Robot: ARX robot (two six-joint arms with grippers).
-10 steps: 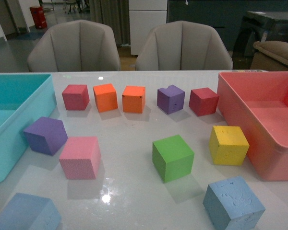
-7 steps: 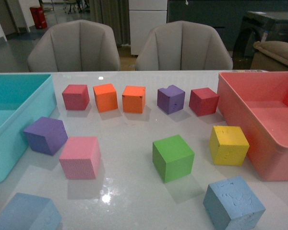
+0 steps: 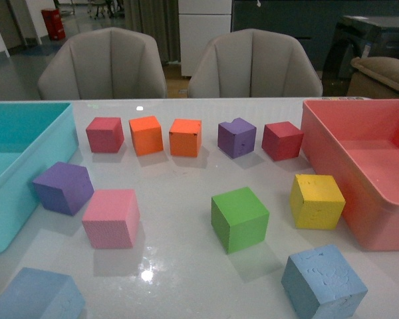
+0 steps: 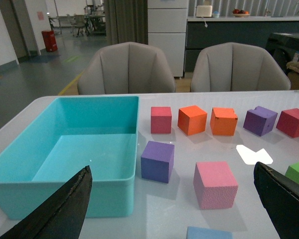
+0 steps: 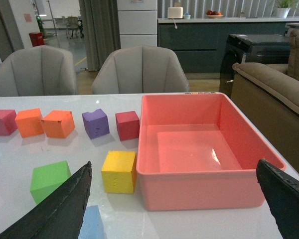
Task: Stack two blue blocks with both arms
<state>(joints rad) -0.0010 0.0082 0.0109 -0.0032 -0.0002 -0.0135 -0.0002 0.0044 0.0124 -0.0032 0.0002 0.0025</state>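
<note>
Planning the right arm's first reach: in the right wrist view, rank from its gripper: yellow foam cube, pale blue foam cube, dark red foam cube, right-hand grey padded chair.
1. pale blue foam cube, just ahead of the right gripper.
2. yellow foam cube, beside the pink bin.
3. dark red foam cube, back row.
4. right-hand grey padded chair, beyond the table.

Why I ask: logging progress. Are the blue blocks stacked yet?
No: one blue block sits near left, the other blue block near right, far apart.

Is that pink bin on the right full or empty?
Empty. The pink bin shows only its bare floor in the right wrist view, nothing inside.
</note>
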